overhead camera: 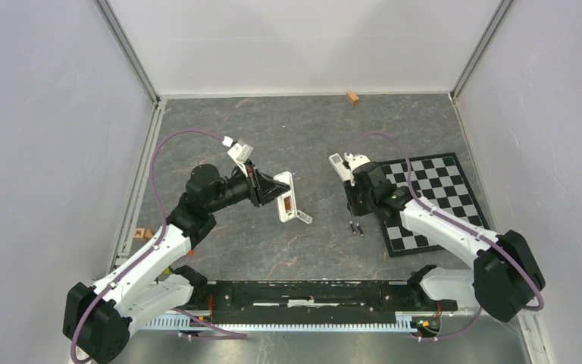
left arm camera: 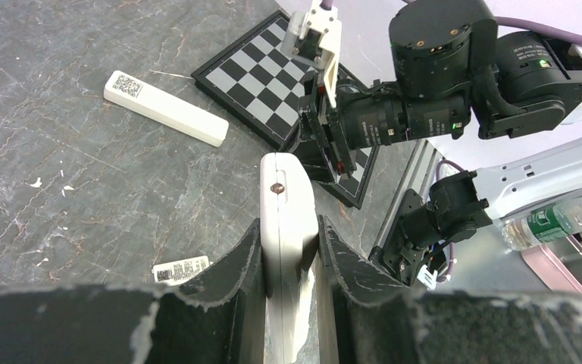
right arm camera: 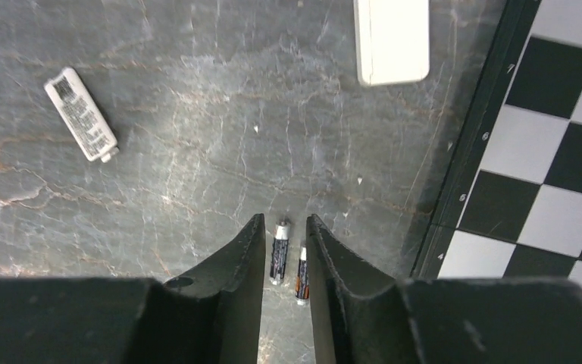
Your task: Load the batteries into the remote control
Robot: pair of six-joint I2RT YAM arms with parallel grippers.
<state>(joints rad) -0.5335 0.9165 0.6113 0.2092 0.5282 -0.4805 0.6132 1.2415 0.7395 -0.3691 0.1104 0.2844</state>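
Grey, marble-patterned stone forms the surface, closed in by plain white walls on three sides. At the far left of the overhead view a small wooden block sits against the wall rail.

Left of centre, the left tool is clamped on the remote control, one finger pressed to each side of it. The remote is lifted off the surface, and its end with a small dark emitter points away from the wrist camera. In the overhead view its upward face shows an opening with a brownish patch inside. I cannot tell what that patch is.

Just right of the held remote and slightly lower in the frame, a small white battery cover with a printed label lies flat on the stone.

Further right, two batteries lie just beside each other, nearly parallel. Both are black, one with an orange band near one end. They rest on the surface between the cover and the chessboard's lower-left corner.

The right tool hangs over them, its fingers a little apart and gripping nothing. In the wrist view one battery shows in the gap and the other sits against the inner edge of the right-hand finger.

Beyond the right tool, a second white remote with a QR sticker lies flat beside the chessboard. The board fills the right of the surface. A small wooden block rests by the back wall.
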